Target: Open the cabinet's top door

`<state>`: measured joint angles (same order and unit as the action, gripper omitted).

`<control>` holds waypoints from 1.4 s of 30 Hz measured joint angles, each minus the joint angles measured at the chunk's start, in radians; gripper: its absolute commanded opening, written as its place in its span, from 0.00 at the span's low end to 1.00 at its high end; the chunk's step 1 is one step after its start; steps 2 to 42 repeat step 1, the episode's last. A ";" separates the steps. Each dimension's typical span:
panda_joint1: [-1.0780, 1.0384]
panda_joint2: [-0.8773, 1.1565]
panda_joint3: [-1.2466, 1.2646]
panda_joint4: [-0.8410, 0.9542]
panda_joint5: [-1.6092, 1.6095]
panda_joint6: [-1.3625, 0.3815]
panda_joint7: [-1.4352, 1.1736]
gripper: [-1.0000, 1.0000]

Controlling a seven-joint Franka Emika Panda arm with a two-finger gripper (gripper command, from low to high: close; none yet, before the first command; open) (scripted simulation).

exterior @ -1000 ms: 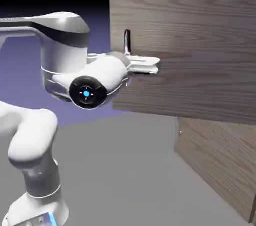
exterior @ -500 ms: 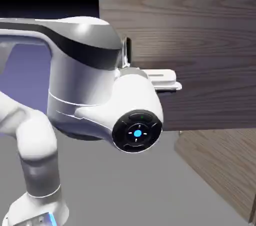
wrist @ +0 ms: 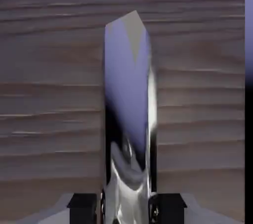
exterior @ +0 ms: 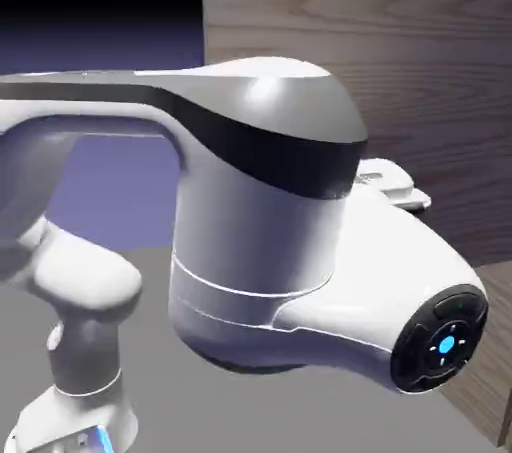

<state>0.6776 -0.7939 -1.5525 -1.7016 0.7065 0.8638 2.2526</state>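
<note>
The top door point(exterior: 420, 71) of the cabinet point(exterior: 490, 341) fills the upper right of the exterior view as a broad wood-grain panel, swung out from the cabinet body, whose lower wood panel shows below it at the right edge. The white arm point(exterior: 260, 231) crosses in front of the top door, so large in the frame that it covers the door's handle there; only a pale part of the hand pokes out from behind the arm, against the door's face. In the hand view the handle point(wrist: 129, 109) stands as a shiny upright bar in front of the door's grain, running from near the upper middle of the panel down to the bottom edge. The gripper point(wrist: 126, 207) is pinched on the handle: its two dark grey fingertips point(wrist: 83, 204) sit tight against either side of the bar's lower end, with no gap showing. A thin strip of blue-violet backdrop point(wrist: 249, 30) shows past the door's edge. The grey tabletop point(exterior: 140, 271) lies below the door, behind the arm.
</note>
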 measured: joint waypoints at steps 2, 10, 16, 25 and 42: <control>0.036 -0.016 -0.019 0.034 -0.007 -0.016 0.014 0.00; 0.036 -0.016 -0.019 0.034 -0.007 -0.016 0.014 0.00; 0.036 -0.016 -0.019 0.034 -0.007 -0.016 0.014 0.00; 0.036 -0.016 -0.019 0.034 -0.007 -0.016 0.014 0.00; 0.036 -0.016 -0.019 0.034 -0.007 -0.016 0.014 0.00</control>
